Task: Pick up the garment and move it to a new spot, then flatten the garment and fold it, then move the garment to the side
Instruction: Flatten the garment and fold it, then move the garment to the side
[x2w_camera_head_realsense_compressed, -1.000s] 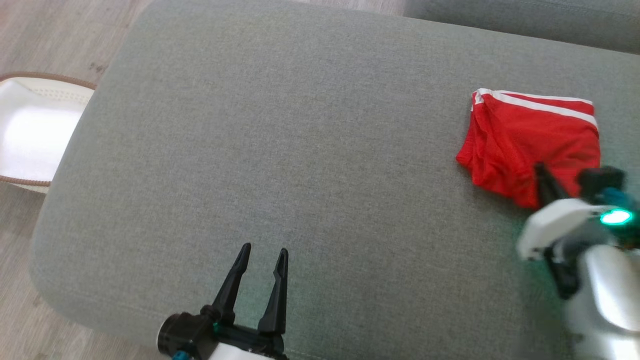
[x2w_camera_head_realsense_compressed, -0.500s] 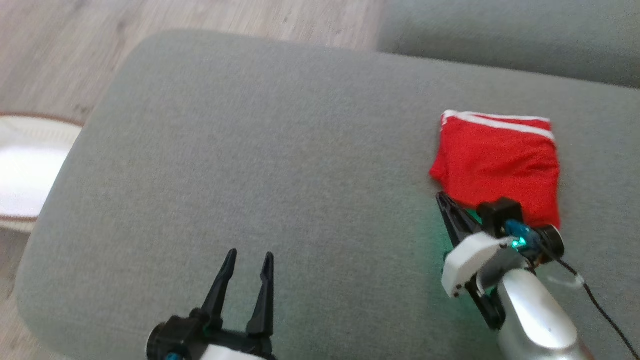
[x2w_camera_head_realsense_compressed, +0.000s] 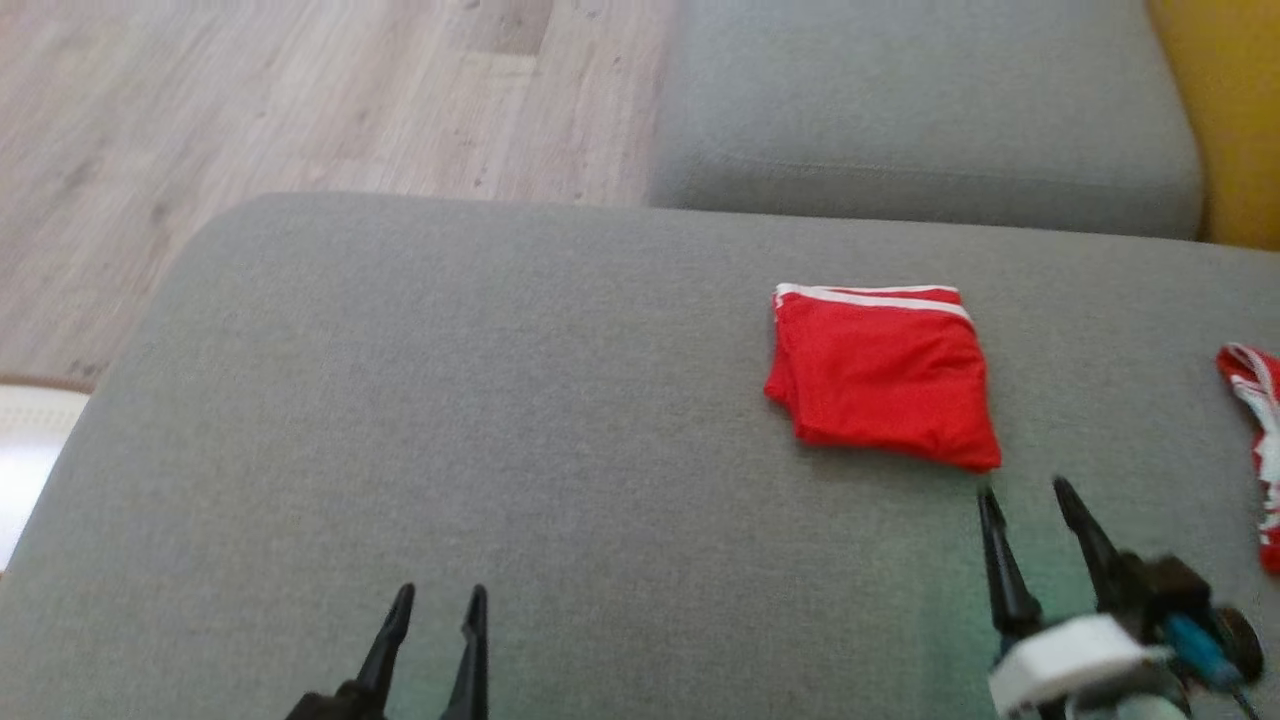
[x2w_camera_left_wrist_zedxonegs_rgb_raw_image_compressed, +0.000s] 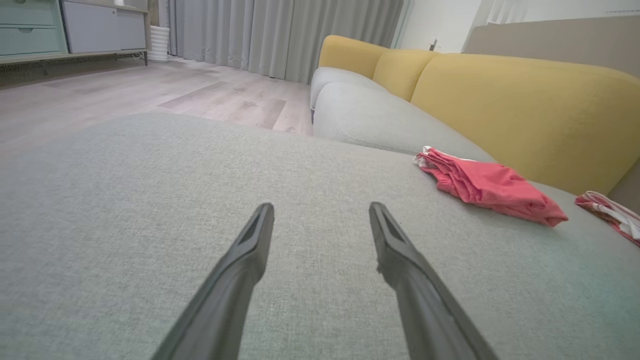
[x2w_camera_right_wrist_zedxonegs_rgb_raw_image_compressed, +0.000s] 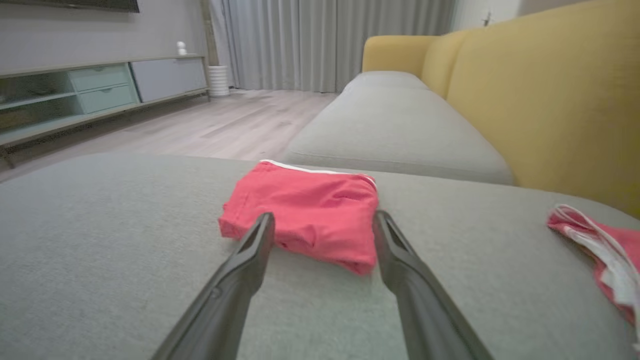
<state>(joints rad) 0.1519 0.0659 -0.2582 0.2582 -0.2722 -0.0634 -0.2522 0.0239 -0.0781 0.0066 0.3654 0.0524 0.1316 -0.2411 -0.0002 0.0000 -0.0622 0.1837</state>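
- The garment (x2w_camera_head_realsense_compressed: 880, 375), folded and red, lies right of centre on the grey cushion (x2w_camera_head_realsense_compressed: 500, 400).
- The right claw (x2w_camera_head_realsense_compressed: 1023, 488) is released just short of it; the left claw (x2w_camera_head_realsense_compressed: 440, 591) is also released, well apart.
- Folding looks done; moving it aside needs a near-edge grip.

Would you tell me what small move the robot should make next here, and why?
Probably swing the right gripper toward the crumpled garment at the cushion's right edge. The folded shorts already lie flat and neat on the cushion, the right gripper is open, empty and clear of them, and it sits nearest that loose piece.
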